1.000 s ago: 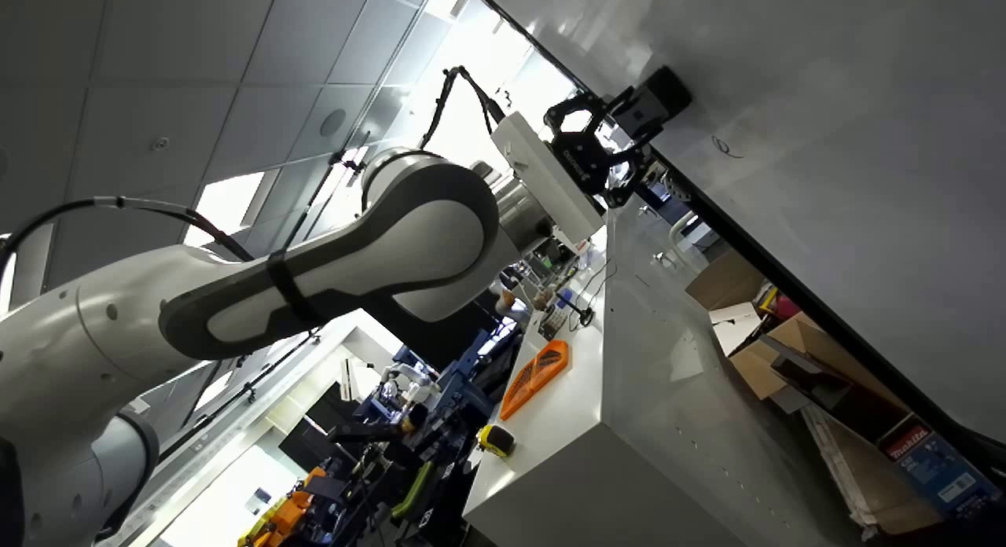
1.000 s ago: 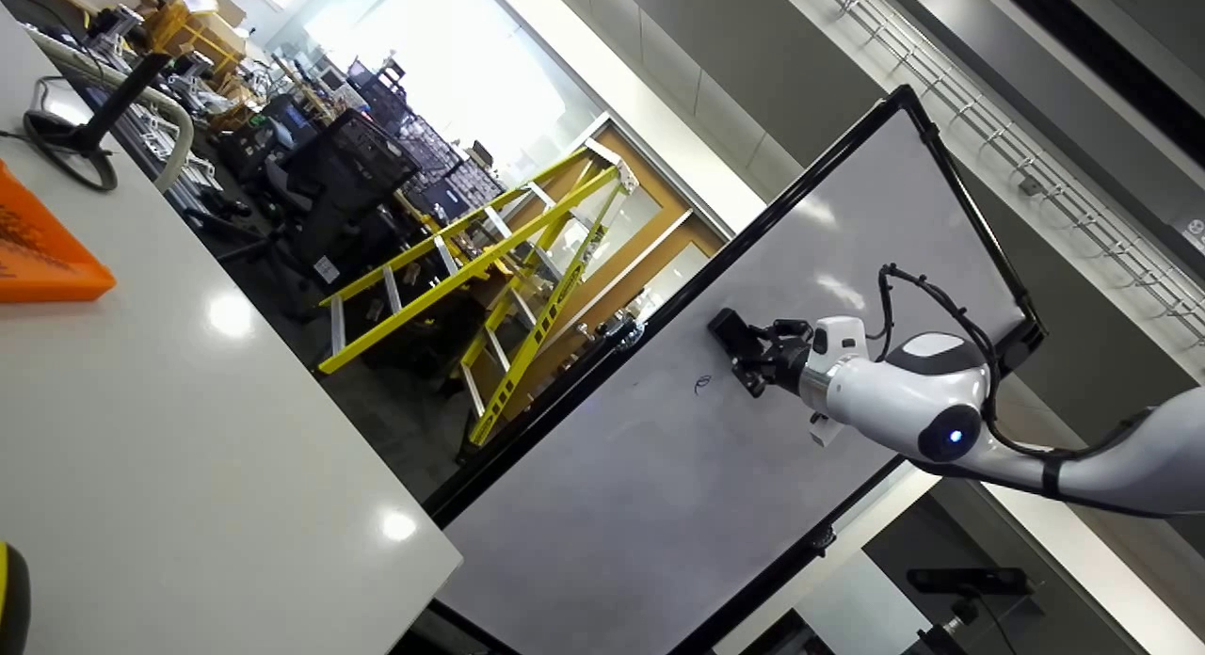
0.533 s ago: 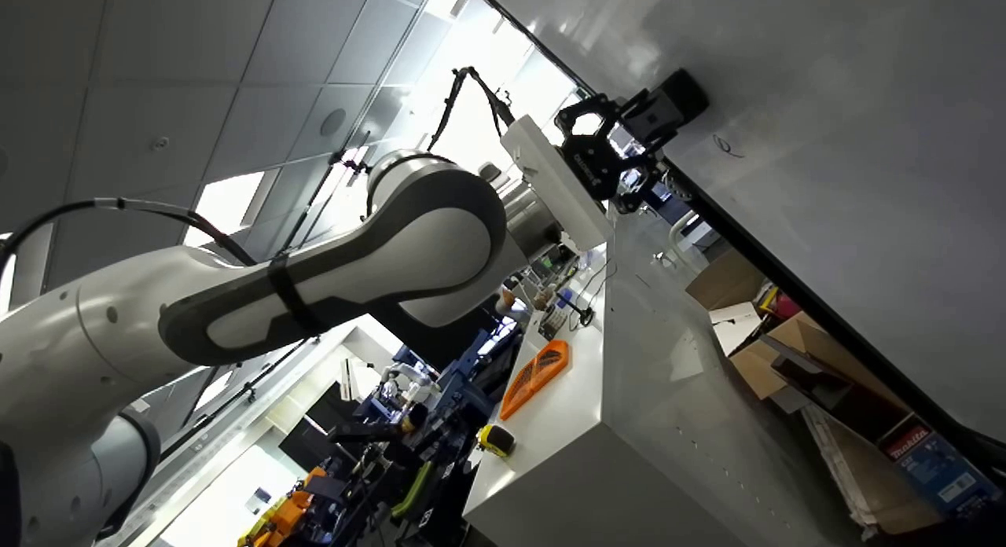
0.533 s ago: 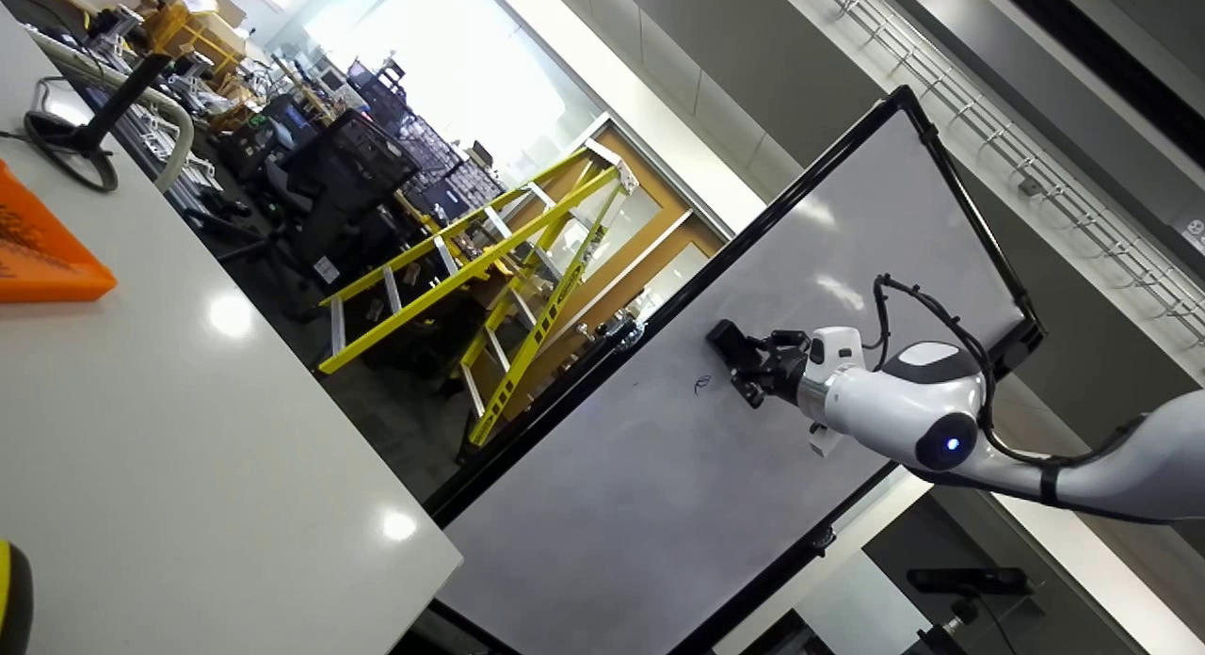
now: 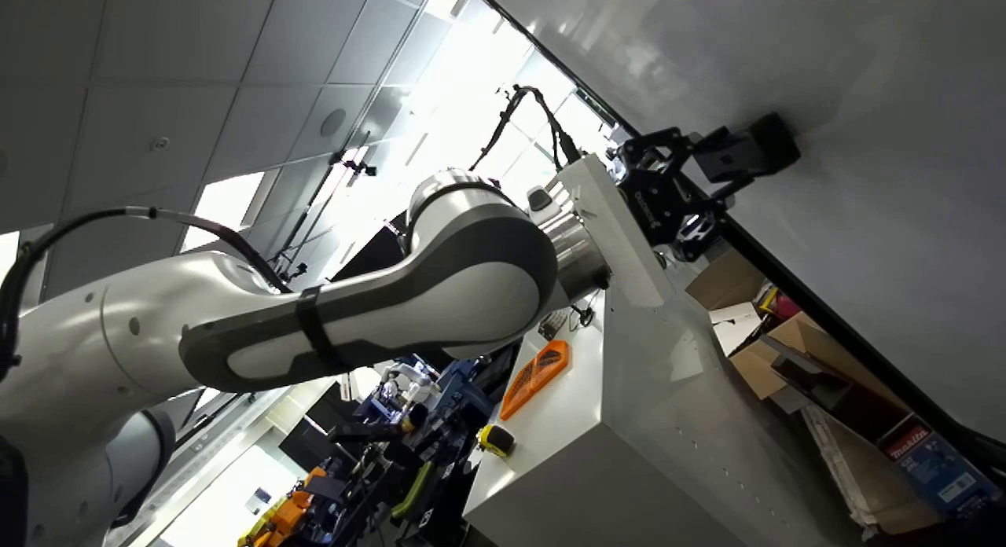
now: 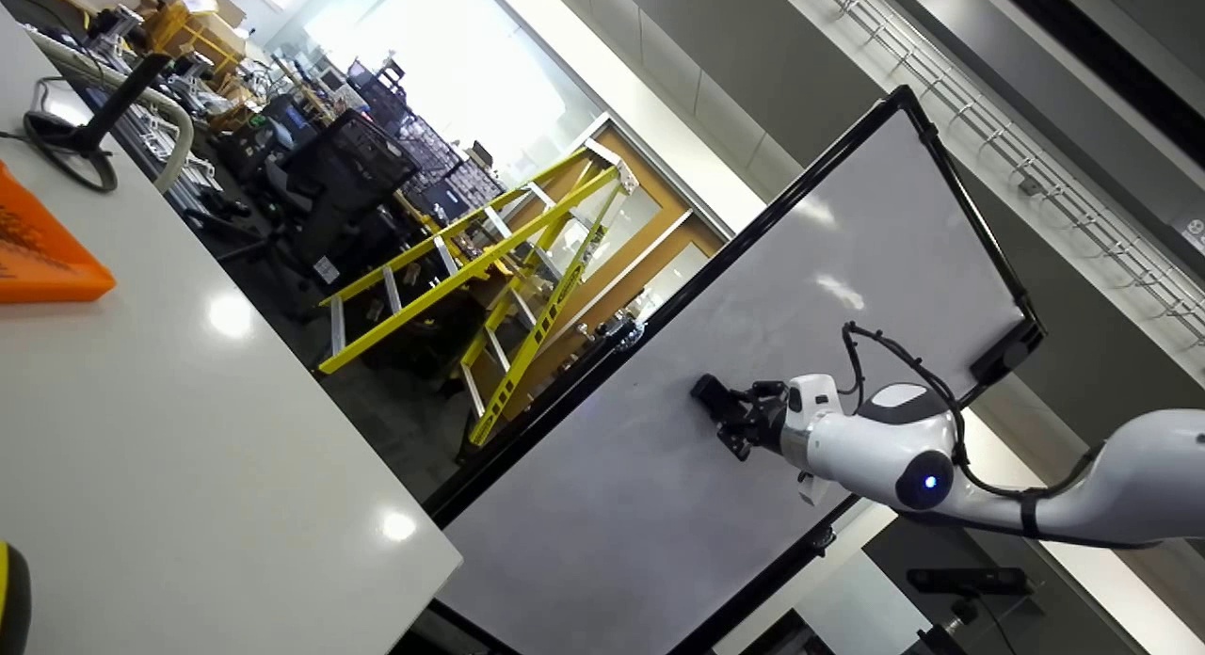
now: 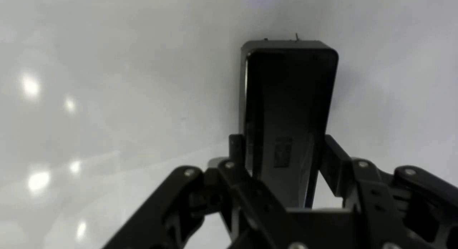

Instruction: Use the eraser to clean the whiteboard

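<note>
The whiteboard (image 5: 888, 217) is a large glossy grey-white panel with a black frame; it also fills the wrist view (image 7: 125, 81) and shows in an exterior view (image 6: 612, 504). My gripper (image 5: 727, 162) is shut on a black block-shaped eraser (image 5: 774, 142), its fingers on the two long sides (image 7: 284, 152). The eraser (image 7: 291, 95) appears to lie against the board; the wrist view cannot fully confirm contact. Tiny dark bits (image 7: 297, 37) peek out at its far end. A small scribble seen earlier does not show now; the eraser (image 6: 713, 394) covers that area.
A white counter (image 6: 235, 448) stands beside the board, with an orange tray-like part (image 5: 534, 378) and a yellow-black tape measure (image 5: 497, 439). Cardboard boxes (image 5: 794, 354) lie below the board's edge. A yellow ladder (image 6: 490, 260) stands behind. A cable (image 6: 894, 349) loops above the wrist.
The gripper and eraser have slid along the board, down and right in an exterior view, down and slightly left in an exterior view, onto the place where the scribble was visible.
</note>
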Robot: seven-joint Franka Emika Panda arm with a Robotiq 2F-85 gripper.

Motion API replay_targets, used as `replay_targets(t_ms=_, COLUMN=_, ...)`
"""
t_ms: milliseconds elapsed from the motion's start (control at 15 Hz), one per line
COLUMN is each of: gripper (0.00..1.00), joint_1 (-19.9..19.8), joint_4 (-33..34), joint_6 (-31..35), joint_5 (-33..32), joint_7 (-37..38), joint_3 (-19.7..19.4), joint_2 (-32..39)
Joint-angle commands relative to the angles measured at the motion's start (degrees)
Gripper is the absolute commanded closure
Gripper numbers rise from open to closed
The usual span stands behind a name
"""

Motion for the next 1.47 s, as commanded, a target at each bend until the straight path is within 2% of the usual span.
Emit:
replay_targets(t_ms=0, gripper=0.7, joint_1=-2.0, joint_4=0.8, joint_6=-0.2, joint_5=0.0, joint_7=0.6, joint_3=-0.6, joint_2=4.4)
replay_targets(t_ms=333, gripper=0.7, joint_1=-3.3, joint_4=1.1, joint_6=-0.1, joint_5=0.0, joint_7=0.2, joint_3=-0.1, joint_2=6.8)
replay_targets(t_ms=1067, gripper=0.7, joint_1=-3.2, joint_4=3.2, joint_6=-0.4, joint_5=0.0, joint_7=-0.3, joint_3=6.4, joint_2=-0.5)
replay_targets(t_ms=1400, gripper=0.7, joint_1=-3.2, joint_4=4.6, joint_6=-1.8, joint_5=0.0, joint_7=-0.3, joint_3=6.9, joint_2=-2.1)
